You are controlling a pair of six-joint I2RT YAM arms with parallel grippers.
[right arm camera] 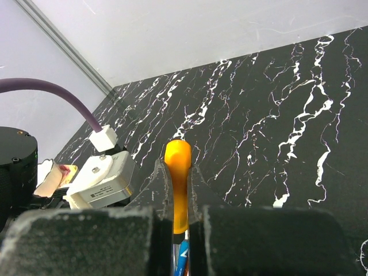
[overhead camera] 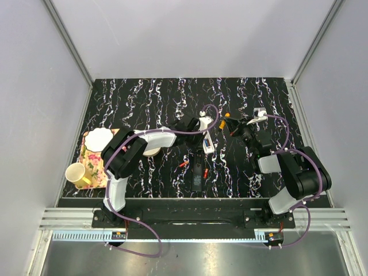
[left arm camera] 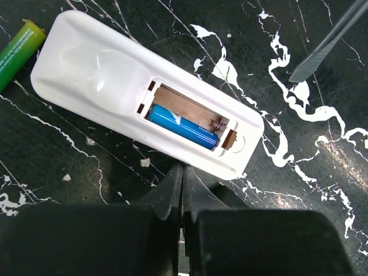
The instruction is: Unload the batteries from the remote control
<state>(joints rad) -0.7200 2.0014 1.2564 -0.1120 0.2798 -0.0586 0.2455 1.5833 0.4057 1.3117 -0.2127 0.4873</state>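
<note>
The white remote control (left arm camera: 115, 86) lies slot-up on the black marbled table, with a blue battery (left arm camera: 183, 126) lying in its open slot. A green battery (left arm camera: 17, 50) rests on the table just past the remote's left end. My left gripper (left arm camera: 183, 172) is shut and empty, its tips right at the remote's near long edge. From above, the remote (overhead camera: 208, 144) lies just below the left gripper (overhead camera: 202, 125). My right gripper (right arm camera: 179, 172) is shut on an orange stick (right arm camera: 177, 161); it hovers right of the remote (overhead camera: 234, 125).
A thin grey blade (left arm camera: 322, 52) slants in beyond the remote's right end. A black oblong piece (overhead camera: 197, 176) and two small red bits (overhead camera: 184, 164) lie nearer the bases. A flowered mat (overhead camera: 92, 164) with a white plate (overhead camera: 98, 138) and a yellow cup (overhead camera: 76, 173) sits at the left.
</note>
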